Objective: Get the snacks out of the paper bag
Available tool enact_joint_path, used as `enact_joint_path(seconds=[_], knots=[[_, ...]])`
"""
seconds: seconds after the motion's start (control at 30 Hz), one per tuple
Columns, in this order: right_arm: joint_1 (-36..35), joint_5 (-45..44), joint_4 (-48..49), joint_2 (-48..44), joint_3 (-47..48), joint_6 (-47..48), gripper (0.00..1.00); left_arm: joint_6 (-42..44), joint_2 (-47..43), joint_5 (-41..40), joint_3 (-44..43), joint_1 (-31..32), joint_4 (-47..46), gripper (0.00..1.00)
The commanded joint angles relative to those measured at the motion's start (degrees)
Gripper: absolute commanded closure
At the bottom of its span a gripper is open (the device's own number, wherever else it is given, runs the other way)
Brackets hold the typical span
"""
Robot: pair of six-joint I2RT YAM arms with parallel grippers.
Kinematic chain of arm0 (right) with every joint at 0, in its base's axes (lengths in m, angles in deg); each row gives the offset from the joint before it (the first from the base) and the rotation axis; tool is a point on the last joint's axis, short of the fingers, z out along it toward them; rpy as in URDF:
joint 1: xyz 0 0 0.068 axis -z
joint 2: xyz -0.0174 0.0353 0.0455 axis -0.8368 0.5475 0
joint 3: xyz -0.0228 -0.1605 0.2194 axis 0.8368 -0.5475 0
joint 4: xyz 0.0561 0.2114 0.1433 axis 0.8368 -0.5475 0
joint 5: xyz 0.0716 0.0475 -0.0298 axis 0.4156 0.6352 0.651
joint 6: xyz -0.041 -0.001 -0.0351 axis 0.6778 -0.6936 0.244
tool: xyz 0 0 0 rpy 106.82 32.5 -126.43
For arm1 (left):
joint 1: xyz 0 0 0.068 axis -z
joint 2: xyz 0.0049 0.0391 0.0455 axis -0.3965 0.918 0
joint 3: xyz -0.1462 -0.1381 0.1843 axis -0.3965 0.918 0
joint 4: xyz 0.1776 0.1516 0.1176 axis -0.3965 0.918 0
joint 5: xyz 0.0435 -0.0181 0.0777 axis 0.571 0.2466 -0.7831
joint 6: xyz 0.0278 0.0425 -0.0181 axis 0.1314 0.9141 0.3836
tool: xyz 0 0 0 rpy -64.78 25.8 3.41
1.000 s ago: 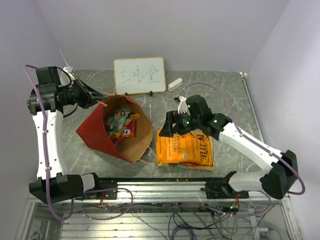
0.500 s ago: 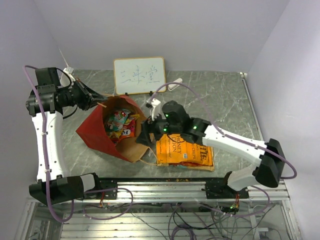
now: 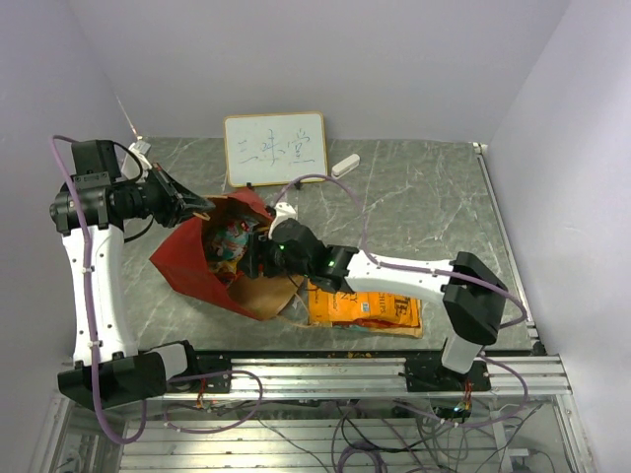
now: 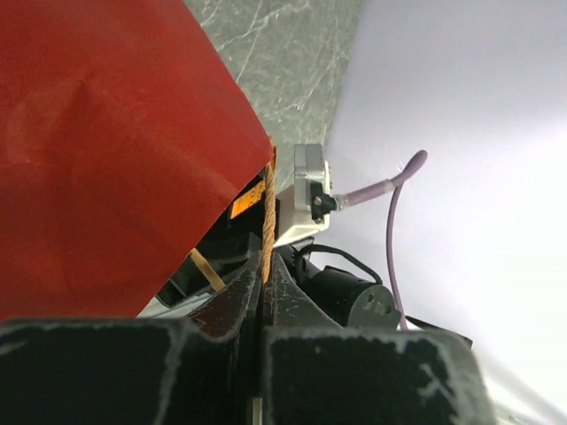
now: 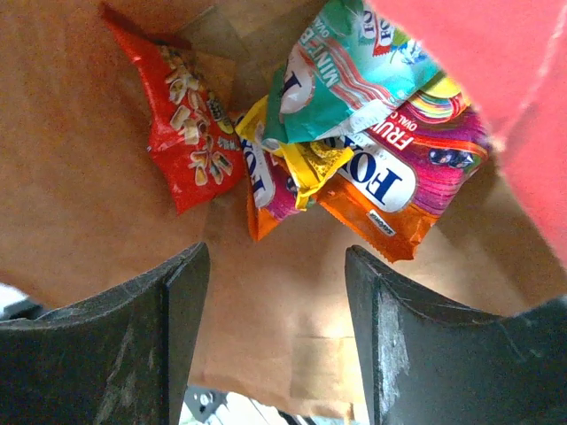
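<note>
Nearest the arm bases, just right of the paper bag (image 3: 192, 266): large orange chip bag (image 3: 370, 307), flat on the table (image 3: 434, 197), out already.

Next, at the paper bag's mouth: right end effector (image 5: 273, 266), released, fingers spread wide over the brown lining, gripping nothing.

Deeper inside, straight ahead of those fingers: heap of small snacks. Red packet (image 5: 182, 133) ahead of the left finger, orange-and-pink packet (image 5: 399, 186) ahead of the right, teal packet (image 5: 354, 71) beyond. Long axis of the red packet: roughly along the reach, slightly tilted, so a pinch would likely fall across its narrow width.

Farthest, at the paper bag's back rim: left end effector (image 4: 262, 301), clenched on the tan loop handle (image 4: 267, 221), apparently propping the mouth open. Right arm by far the nearer to the heap.
</note>
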Motion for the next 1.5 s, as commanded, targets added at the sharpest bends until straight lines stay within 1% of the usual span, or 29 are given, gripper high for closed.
enact_joint_path(seconds=[0.0, 0.17, 0.37, 0.53, 0.67, 0.77, 0.9, 1.0, 1.1, 1.37, 1.47], knots=[[-1.3, -8.8, 5.9, 2.5, -1.0, -7.7, 0.38, 4.5, 0.2, 0.1, -2.3, -0.9, 5.6, 0.93], [-2.2, -18.3, 4.4, 6.3, 1.8, -8.4, 0.42, 4.5, -0.1, 0.9, -2.3, -0.9, 5.7, 0.93], [-2.3, -27.7, 8.9, 9.1, 2.8, -8.1, 0.43, 3.5, 0.0, 3.4, -2.1, -0.9, 5.0, 0.93], [-3.8, -34.6, 12.0, 12.7, 6.3, -6.8, 0.42, -2.9, -1.0, 8.8, 0.0, -0.8, -2.6, 0.93], [-5.0, -38.7, 12.9, 15.1, 9.3, -7.3, 0.42, -9.0, -2.0, 11.1, 2.6, -0.8, -7.7, 0.93], [-6.3, -41.0, 14.4, 16.3, 11.2, -5.7, 0.44, -13.4, -2.1, 12.6, 3.6, -0.8, -10.6, 0.93], [-8.0, -44.5, 13.9, 18.9, 12.9, -4.6, 0.48, -14.4, -0.8, 12.7, 2.8, -0.8, -8.6, 0.93], [-8.0, -45.5, 12.6, 20.4, 13.1, -8.7, 0.52, -13.9, 0.3, 12.6, 1.6, -0.8, -6.8, 0.93], [-7.9, -46.9, 11.7, 23.0, 15.4, -9.6, 0.53, -13.3, 1.3, 13.5, 1.0, -0.8, -6.0, 0.93], [-6.1, -48.4, 11.3, 28.9, 21.3, -9.9, 0.48, -6.0, 2.5, 14.3, 0.3, -0.8, 1.8, 0.93], [-5.4, -48.8, 9.6, 31.0, 23.9, -10.9, 0.44, -5.2, 2.1, 14.7, 1.3, -0.8, 2.6, 0.93]])
